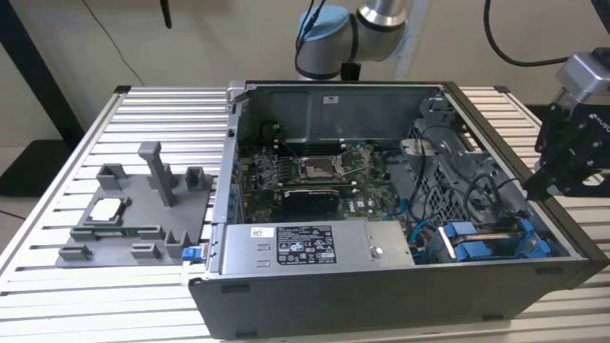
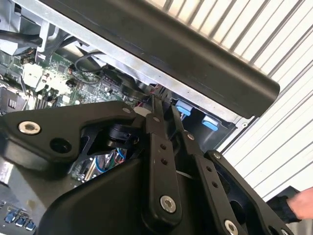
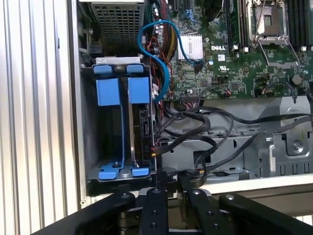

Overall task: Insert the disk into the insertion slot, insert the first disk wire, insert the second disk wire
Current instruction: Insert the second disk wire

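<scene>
An open computer case (image 1: pixel 401 214) was pictured on a slatted metal desk (image 1: pixel 57 300), set toward the desk's edge on the exterior view's right. A grey fixture (image 1: pixel 133 214) lay near the opposite edge. The arm (image 1: pixel 372 28) was seen reaching in from the desk's far edge, against a pale wall (image 1: pixel 219 36).

The disk (image 3: pixel 141 122) was shown in the first wrist view standing in the drive bay (image 3: pixel 88 147), beside a second blue carrier (image 3: pixel 107 93). Black cables (image 3: pixel 195 122) were bunched just beside it and a blue cable (image 3: pixel 161 54) was looped over the motherboard (image 3: pixel 234 63). In the exterior view the bay was placed in the case's near corner, beside the power-supply box (image 1: pixel 305 246).

The pincer (image 1: pixel 536 187) was held over that corner. In the second wrist view the pincer (image 2: pixel 161 108) appeared slightly open, its tips a little apart above the blue tabs (image 2: pixel 183 108). Whether a wire was nipped between them could not be told. The first wrist view caught the pincer (image 3: pixel 164 180) just beside the disk's cabled end.
</scene>
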`<state>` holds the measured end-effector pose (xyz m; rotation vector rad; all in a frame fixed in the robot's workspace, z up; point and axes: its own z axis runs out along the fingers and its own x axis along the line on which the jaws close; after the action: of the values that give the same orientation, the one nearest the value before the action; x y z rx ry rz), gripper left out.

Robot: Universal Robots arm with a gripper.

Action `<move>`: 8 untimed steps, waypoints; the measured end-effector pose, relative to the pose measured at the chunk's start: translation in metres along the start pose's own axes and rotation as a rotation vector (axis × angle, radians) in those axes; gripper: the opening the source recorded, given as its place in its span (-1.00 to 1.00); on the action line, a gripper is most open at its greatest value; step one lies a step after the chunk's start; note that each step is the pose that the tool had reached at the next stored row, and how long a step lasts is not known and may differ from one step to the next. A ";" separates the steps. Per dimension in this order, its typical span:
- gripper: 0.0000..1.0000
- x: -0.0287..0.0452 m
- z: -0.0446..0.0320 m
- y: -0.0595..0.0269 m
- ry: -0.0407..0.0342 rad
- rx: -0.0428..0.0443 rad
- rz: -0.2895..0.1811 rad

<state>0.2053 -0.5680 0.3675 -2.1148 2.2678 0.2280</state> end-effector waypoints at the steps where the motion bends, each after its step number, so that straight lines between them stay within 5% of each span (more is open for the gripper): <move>1: -0.58 0.0000 0.0001 0.0000 -0.0016 -0.0001 0.000; 8: -0.72 0.0006 0.0000 -0.0001 -0.0051 -0.0017 0.000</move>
<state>0.2053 -0.5686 0.3674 -2.1128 2.2654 0.2352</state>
